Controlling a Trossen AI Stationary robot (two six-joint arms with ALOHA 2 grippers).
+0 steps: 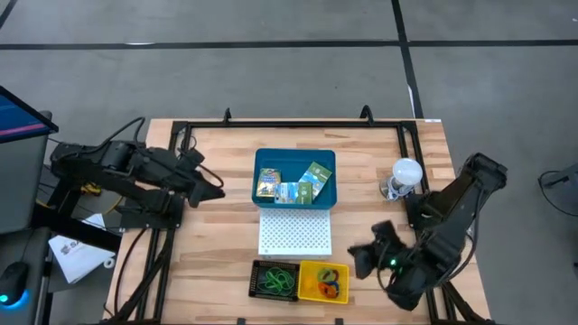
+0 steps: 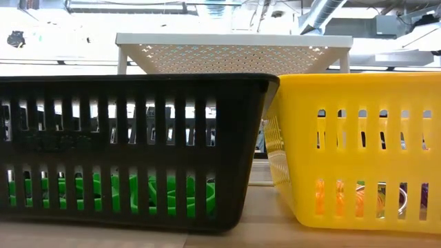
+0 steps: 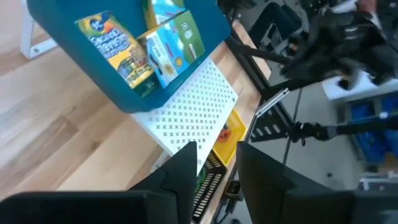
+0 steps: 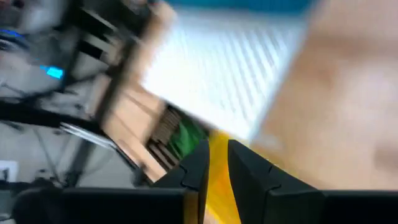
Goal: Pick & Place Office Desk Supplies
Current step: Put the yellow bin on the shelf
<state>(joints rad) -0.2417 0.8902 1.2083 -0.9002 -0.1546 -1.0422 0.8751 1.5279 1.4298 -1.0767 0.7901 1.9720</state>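
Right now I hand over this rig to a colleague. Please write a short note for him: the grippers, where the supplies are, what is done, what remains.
Left gripper: left of the blue bin, fingers apart, holding nothing.
Right gripper: beside the yellow basket, fingers a little apart, nothing visibly held.
Supplies: printed packets in the blue bin; green bands in the black basket; mixed-colour bands in the yellow basket.
Done: no supplies lie loose on the table.
Left: cannot tell; perhaps only retracting the arms.

Even overhead light (low view backlit, glaring), right wrist view motion-blurred.
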